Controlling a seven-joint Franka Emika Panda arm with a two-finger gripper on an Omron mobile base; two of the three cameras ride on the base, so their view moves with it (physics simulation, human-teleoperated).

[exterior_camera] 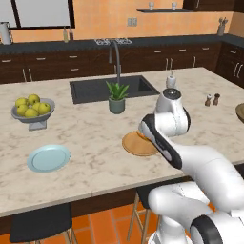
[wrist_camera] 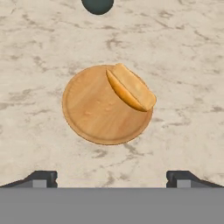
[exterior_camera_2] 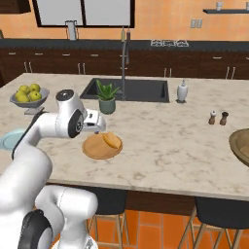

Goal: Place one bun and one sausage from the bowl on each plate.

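Gripper (wrist_camera: 112, 177) hangs above the flat round tan wooden plate (wrist_camera: 94, 116), jaws spread wide and holding nothing. Golden-brown bun (wrist_camera: 130, 87) lies on that plate's rim — on the side toward the small potted green plant (exterior_camera_2: 107, 97). The wide olive-brown wooden bowl (exterior_camera_2: 240, 144) sits well apart from the plate, at the marble counter's (exterior_camera_2: 170, 136) far right edge.

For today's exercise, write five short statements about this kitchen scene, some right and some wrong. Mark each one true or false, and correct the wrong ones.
1. A bun lies on the tan wooden plate. True.
2. The hand is shut on the bun. False: its fingers stand wide apart above the plate and hold nothing.
3. A sausage lies on the wooden plate beside the bun. False: the bun is alone on that plate.
4. The light blue plate has no food on it. True.
5. The grey bowl holds red apples. False: it holds yellow-green fruit.
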